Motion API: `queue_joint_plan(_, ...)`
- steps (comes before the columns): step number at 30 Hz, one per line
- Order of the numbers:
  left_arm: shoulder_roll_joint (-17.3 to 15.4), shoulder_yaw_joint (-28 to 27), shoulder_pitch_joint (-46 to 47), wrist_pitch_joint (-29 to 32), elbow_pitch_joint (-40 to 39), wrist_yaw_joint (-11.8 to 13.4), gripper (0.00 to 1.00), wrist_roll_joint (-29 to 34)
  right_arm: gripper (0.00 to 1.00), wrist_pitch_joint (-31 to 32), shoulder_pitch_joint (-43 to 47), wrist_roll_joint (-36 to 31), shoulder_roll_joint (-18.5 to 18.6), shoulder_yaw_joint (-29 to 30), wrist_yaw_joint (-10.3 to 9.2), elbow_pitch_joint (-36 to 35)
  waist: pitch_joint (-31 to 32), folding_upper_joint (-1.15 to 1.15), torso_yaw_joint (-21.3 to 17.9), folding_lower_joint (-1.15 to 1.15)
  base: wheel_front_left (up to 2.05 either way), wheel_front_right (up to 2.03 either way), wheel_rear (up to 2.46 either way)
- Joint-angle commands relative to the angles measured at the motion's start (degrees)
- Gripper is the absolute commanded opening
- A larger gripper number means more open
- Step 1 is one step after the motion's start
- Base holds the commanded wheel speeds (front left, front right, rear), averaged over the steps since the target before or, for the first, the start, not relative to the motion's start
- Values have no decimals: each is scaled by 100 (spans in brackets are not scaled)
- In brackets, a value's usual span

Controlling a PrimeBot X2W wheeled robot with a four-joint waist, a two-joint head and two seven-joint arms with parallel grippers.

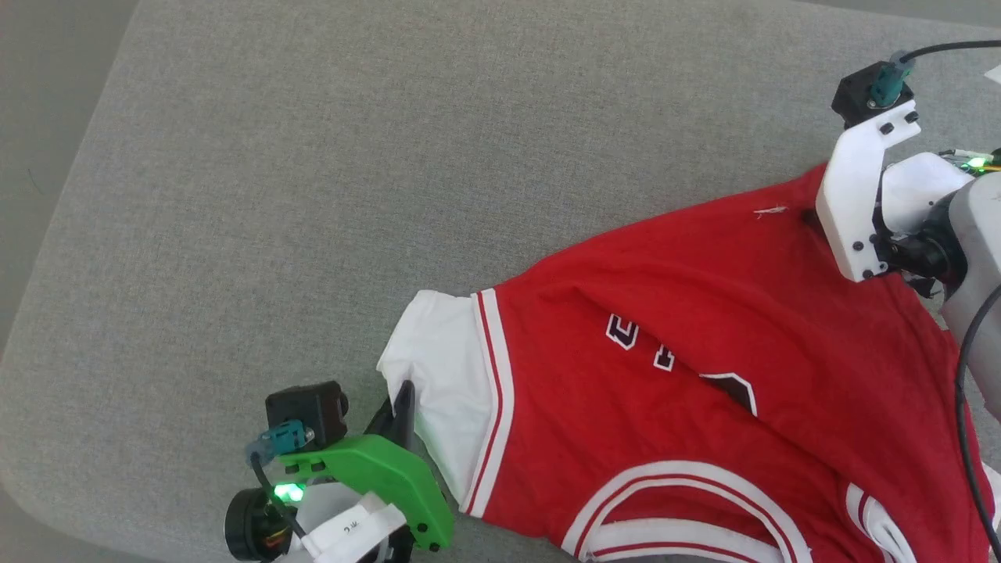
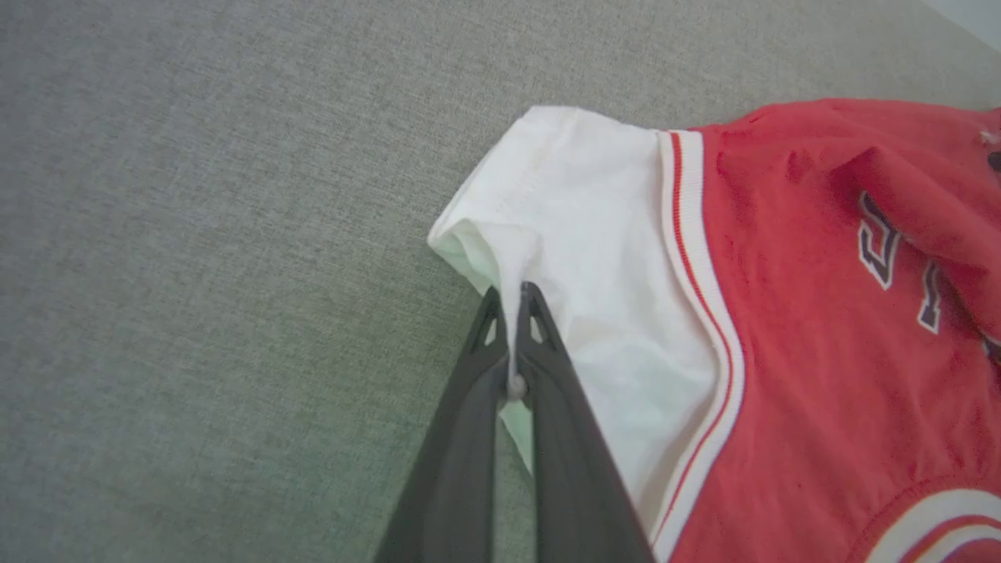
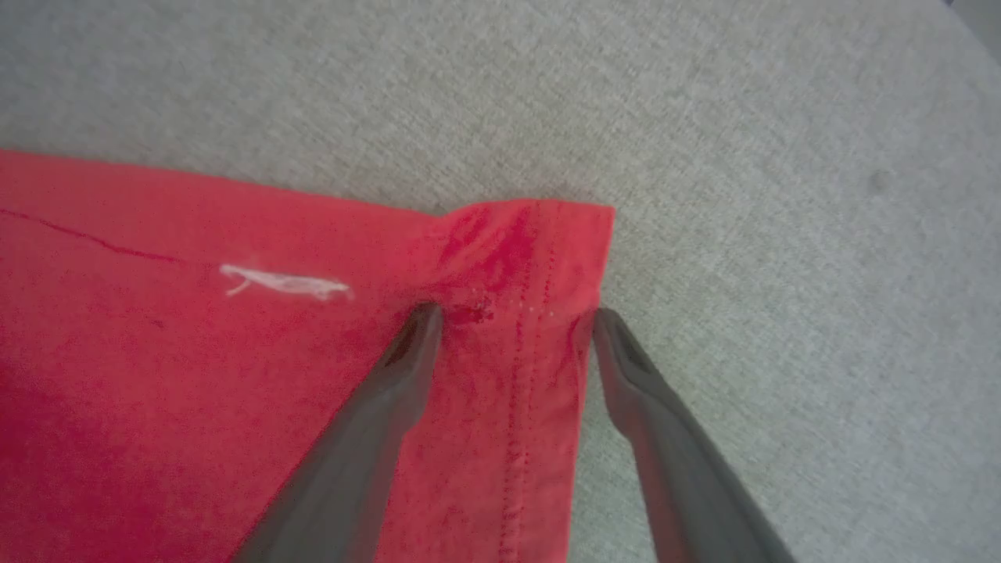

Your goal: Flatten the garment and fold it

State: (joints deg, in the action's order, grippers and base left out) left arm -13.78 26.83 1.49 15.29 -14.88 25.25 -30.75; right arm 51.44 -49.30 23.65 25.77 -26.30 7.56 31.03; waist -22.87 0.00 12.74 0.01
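Note:
The red jersey (image 1: 782, 313) lies rumpled on the grey cushion, its print partly caught in a diagonal fold. Its white sleeve (image 1: 438, 367) points left, with striped trim beside it. My left gripper (image 2: 514, 309) is shut on a pinch of the sleeve's (image 2: 594, 234) edge, which is lifted a little; in the head view it (image 1: 403, 399) sits at the lower left. My right gripper (image 3: 516, 315) is open astride the red hem corner (image 3: 547, 250), one fingertip (image 3: 426, 317) on the cloth and the other beside the hem on the cushion. Its white wrist mount (image 1: 856, 203) hides those fingers from above.
The grey padded surface (image 1: 313, 195) stretches far and left of the jersey, with a rounded edge at the left and floor (image 1: 39, 94) beyond. A bit of white lint (image 3: 285, 283) lies on the red cloth. A black cable (image 1: 966, 407) hangs along the right arm.

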Motion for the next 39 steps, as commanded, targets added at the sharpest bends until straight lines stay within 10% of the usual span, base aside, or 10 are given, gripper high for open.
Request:
queue_joint_plan(1,21,-9,96,-36,30,-26,0,-3,38,45,174,104,-58,-122,-8,119,54,0,-51,-1,0,0,0)
queue_joint_plan(2,12,-14,96,-34,41,-26,0,-5,0,-7,164,141,-50,-127,-8,102,82,0,-76,-1,0,0,0)
queue_joint_plan(19,-370,-351,-330,138,73,86,0,-229,0,-2179,1465,1271,-5,1351,-8,-1241,1480,0,-1183,-1,0,0,0)
queue_joint_plan(31,-440,-456,-686,142,150,65,0,-461,0,-1446,4851,1585,-647,2649,-8,-3062,1885,0,-1682,-1,0,0,0)
queue_joint_plan(39,-329,-632,-537,31,32,-352,0,-948,0,-759,5368,1514,-1086,3036,-8,-3752,1956,0,-1640,-1,0,0,0)
